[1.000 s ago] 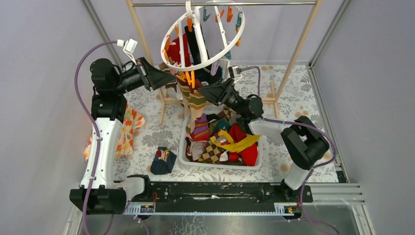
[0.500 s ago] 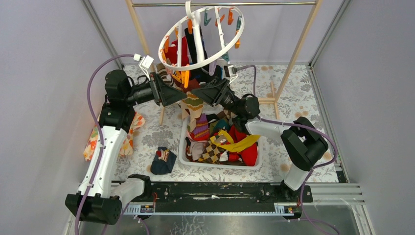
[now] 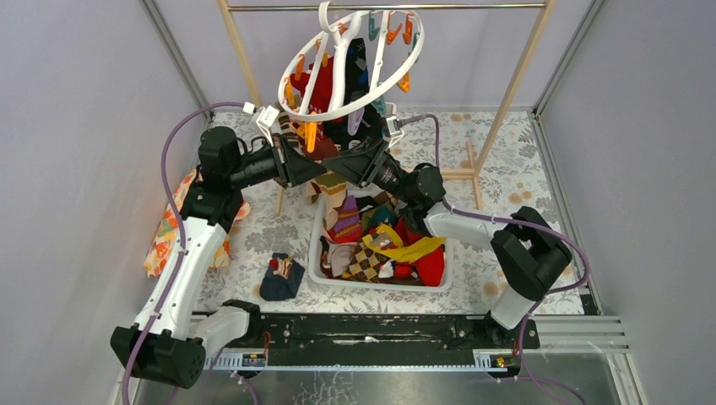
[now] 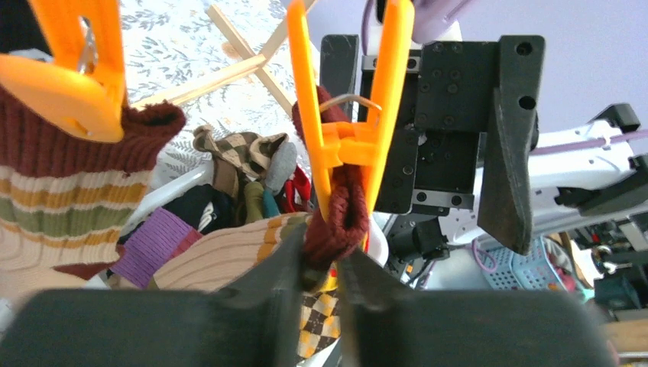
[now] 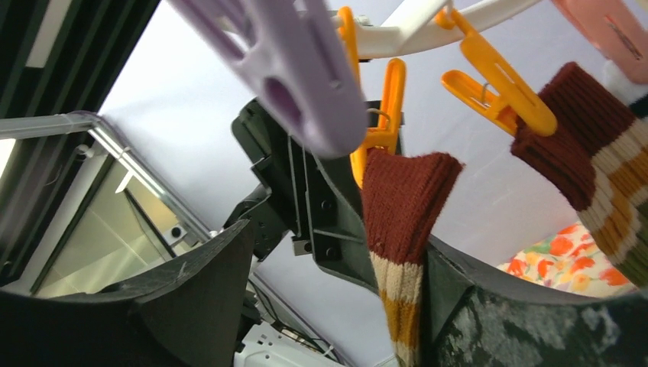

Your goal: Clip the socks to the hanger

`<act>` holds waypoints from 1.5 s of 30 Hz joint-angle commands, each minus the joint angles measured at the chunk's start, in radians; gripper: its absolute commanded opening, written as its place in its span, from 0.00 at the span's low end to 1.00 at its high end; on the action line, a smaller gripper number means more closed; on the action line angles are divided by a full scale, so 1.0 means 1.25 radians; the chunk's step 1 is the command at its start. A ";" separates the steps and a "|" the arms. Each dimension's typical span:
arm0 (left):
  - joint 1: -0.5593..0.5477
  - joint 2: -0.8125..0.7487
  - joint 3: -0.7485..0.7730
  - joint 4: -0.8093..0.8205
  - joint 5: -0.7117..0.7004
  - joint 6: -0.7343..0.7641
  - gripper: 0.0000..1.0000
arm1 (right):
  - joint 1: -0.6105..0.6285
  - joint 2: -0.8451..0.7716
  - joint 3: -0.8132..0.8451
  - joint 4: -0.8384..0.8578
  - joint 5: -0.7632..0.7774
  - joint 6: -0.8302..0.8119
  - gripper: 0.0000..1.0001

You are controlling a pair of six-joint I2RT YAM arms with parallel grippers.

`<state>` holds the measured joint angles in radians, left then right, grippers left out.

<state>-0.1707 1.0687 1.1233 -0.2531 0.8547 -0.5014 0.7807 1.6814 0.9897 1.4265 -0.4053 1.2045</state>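
The white ring hanger hangs tilted from the rod, with socks clipped under it. In the left wrist view an orange clip grips the maroon cuff of a cream, ochre and green striped sock. My left gripper is shut on that cuff just under the clip. My right gripper stands open around the same sock, which lies against its right finger. A second orange clip holds a matching striped sock. From above, both grippers meet under the ring, left and right.
A white basket full of mixed socks sits below the hanger. A dark sock lies on the patterned table left of it. An orange-flowered cloth lies by the left arm. The wooden rack legs flank the work area. A purple clip hangs close to the right wrist camera.
My left arm swung right and in under the hanger, and its jaws closed on the maroon cuff. The hanger tilted and swung. The right gripper edged left, still open.
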 commanded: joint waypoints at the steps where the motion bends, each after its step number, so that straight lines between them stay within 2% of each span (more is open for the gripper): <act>1: -0.002 -0.006 0.022 0.000 -0.081 0.017 0.11 | -0.020 -0.095 -0.027 -0.057 0.014 -0.059 0.78; 6: -0.002 -0.022 0.066 -0.054 -0.073 0.037 0.08 | -0.079 -0.146 -0.083 -0.131 0.029 -0.101 0.81; 10: -0.002 -0.030 0.093 -0.089 -0.066 0.050 0.08 | -0.098 -0.142 -0.073 -0.124 0.018 -0.118 0.80; 15: -0.002 -0.033 0.114 -0.131 -0.074 0.077 0.08 | -0.117 -0.083 -0.031 0.040 -0.012 -0.034 0.77; 20: -0.002 -0.035 0.121 -0.159 -0.089 0.100 0.08 | -0.136 0.014 0.073 0.218 -0.068 0.083 0.77; 28: -0.002 -0.032 0.145 -0.190 -0.103 0.126 0.08 | -0.142 0.034 0.128 0.231 -0.068 0.087 0.75; 33: -0.002 -0.032 0.155 -0.200 -0.110 0.136 0.08 | -0.143 0.034 0.144 0.232 -0.066 0.093 0.65; 41: -0.002 -0.029 0.167 -0.213 -0.155 0.147 0.08 | -0.144 0.014 0.127 0.232 -0.064 0.094 0.33; 45: -0.003 -0.027 0.175 -0.215 -0.186 0.141 0.14 | -0.142 0.013 0.123 0.229 -0.055 0.089 0.25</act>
<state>-0.1741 1.0382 1.3014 -0.5293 0.6796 -0.3374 0.6075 1.7367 1.1290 1.5852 -0.4808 1.3254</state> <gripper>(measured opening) 0.116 0.317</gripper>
